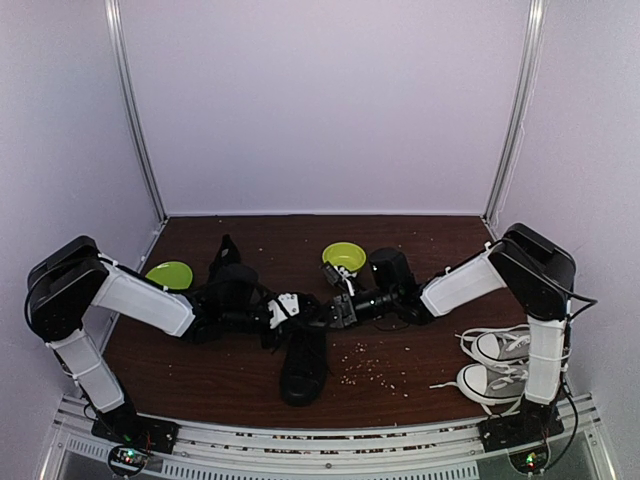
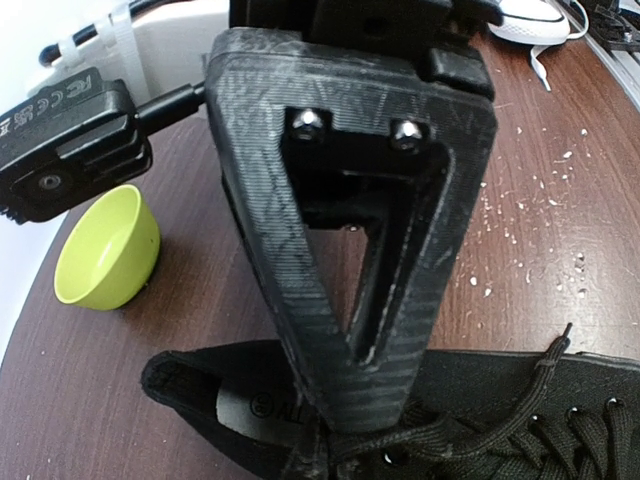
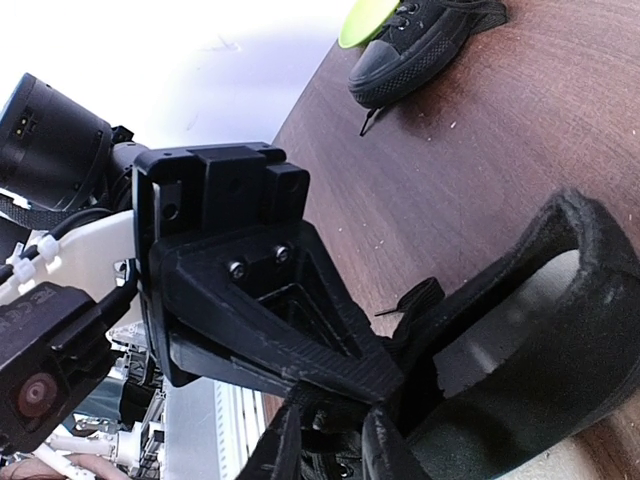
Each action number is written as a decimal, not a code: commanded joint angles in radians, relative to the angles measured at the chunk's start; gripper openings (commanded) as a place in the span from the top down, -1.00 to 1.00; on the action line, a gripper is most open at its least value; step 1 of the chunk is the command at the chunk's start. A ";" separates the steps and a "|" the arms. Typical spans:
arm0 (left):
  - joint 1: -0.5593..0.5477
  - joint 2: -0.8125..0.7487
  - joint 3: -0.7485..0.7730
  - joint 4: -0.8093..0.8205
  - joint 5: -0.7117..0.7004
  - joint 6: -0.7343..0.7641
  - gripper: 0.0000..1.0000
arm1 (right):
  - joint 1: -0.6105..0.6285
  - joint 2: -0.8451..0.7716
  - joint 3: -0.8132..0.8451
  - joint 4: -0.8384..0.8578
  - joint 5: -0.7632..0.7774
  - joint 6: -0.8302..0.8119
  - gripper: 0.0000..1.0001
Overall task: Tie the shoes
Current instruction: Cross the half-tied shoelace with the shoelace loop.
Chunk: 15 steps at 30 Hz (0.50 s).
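Observation:
One black shoe (image 1: 303, 365) (image 2: 590, 420) (image 3: 540, 330) lies mid-table with its toe toward the arms. Both grippers meet over its opening. My left gripper (image 1: 298, 308) (image 2: 315, 445) (image 3: 385, 378) is shut at the top eyelets, and a black lace (image 2: 520, 400) runs from its tip. My right gripper (image 1: 336, 306) (image 2: 375, 395) (image 3: 333, 408) sits tip to tip with it. Its fingers (image 3: 280, 450) are shut with a bunch of lace at their tip. A lace end (image 3: 420, 295) sticks up beside the heel collar. The second black shoe (image 1: 228, 262) (image 3: 420, 45) lies at the back left.
A green bowl (image 1: 170, 274) (image 3: 370, 20) sits by the second shoe and another (image 1: 344, 257) (image 2: 108, 247) behind the grippers. Grey-and-white sneakers (image 1: 500, 365) (image 2: 535, 15) lie at the near right. Pale crumbs (image 1: 372, 372) dot the brown table (image 1: 200, 380).

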State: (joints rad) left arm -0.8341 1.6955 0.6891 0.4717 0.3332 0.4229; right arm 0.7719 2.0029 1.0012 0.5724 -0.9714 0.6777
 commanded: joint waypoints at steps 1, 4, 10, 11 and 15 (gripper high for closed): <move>-0.004 0.010 -0.002 0.053 0.007 -0.014 1.00 | 0.010 0.012 0.027 0.006 -0.011 -0.010 0.62; -0.004 0.009 -0.005 0.055 0.007 -0.014 1.00 | 0.012 0.011 0.027 -0.004 -0.006 -0.013 0.66; -0.003 0.006 -0.007 0.054 0.009 -0.014 1.00 | -0.006 0.004 0.015 -0.062 -0.004 -0.055 0.62; -0.005 0.008 -0.008 0.054 0.010 -0.014 1.00 | -0.005 0.004 0.018 -0.062 -0.011 -0.056 0.58; -0.003 0.009 -0.004 0.051 0.013 -0.013 1.00 | 0.008 0.022 0.029 0.001 -0.050 -0.012 0.52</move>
State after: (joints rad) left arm -0.8341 1.6962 0.6891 0.4740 0.3340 0.4202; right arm 0.7723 2.0033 1.0092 0.5240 -0.9833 0.6521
